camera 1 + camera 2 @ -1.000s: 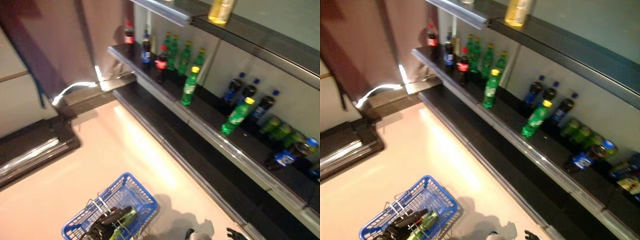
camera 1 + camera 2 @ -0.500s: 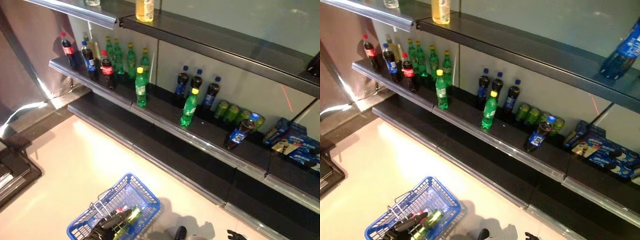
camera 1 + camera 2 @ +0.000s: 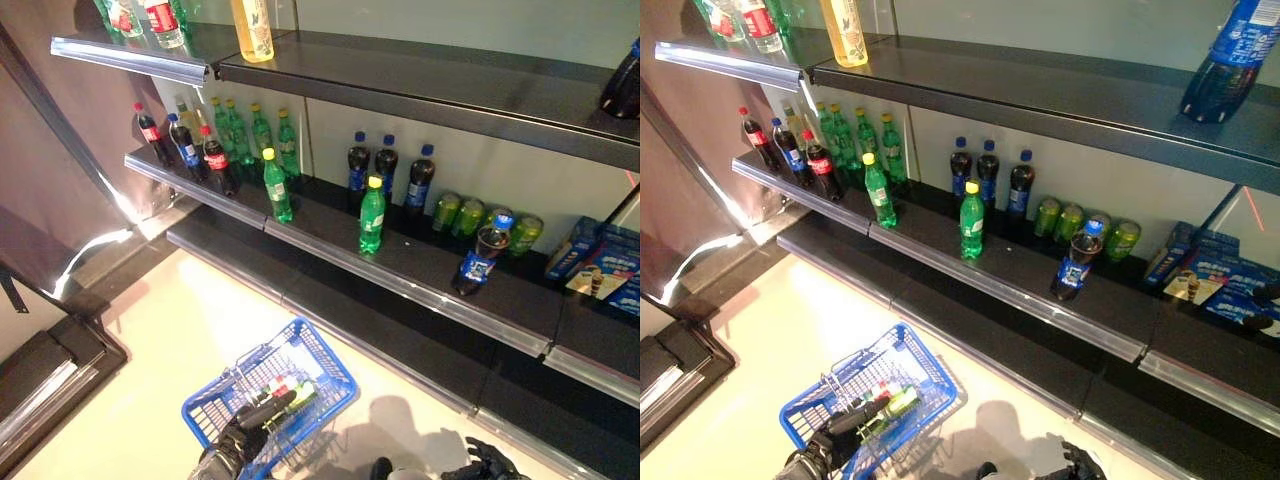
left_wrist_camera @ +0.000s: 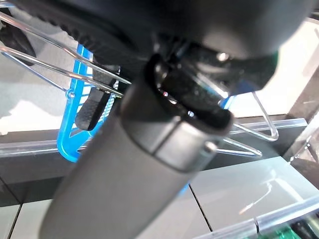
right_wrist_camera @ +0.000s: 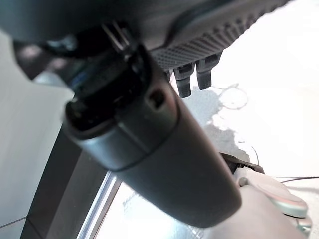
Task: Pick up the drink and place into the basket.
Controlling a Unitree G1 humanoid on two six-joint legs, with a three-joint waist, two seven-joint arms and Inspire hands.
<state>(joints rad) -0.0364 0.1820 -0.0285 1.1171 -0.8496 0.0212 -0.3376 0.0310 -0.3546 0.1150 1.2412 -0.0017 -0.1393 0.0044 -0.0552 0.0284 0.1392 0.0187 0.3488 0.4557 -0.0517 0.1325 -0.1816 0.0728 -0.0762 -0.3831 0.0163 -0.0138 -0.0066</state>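
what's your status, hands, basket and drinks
Left hand shut on the blue basket handle, bottle already inside. Right hand low by the floor, holding nothing, fingers unclear. Drinks upright on the middle shelf; green bottle at its front, unobstructed.

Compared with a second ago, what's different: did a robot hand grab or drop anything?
Mostly the camera swung toward the shelves. Nothing grabbed or dropped: the left robot hand still holds the blue basket with bottles inside, and the right robot hand stays low, empty.

Dark shelves, boxed snacks at right, pale floor
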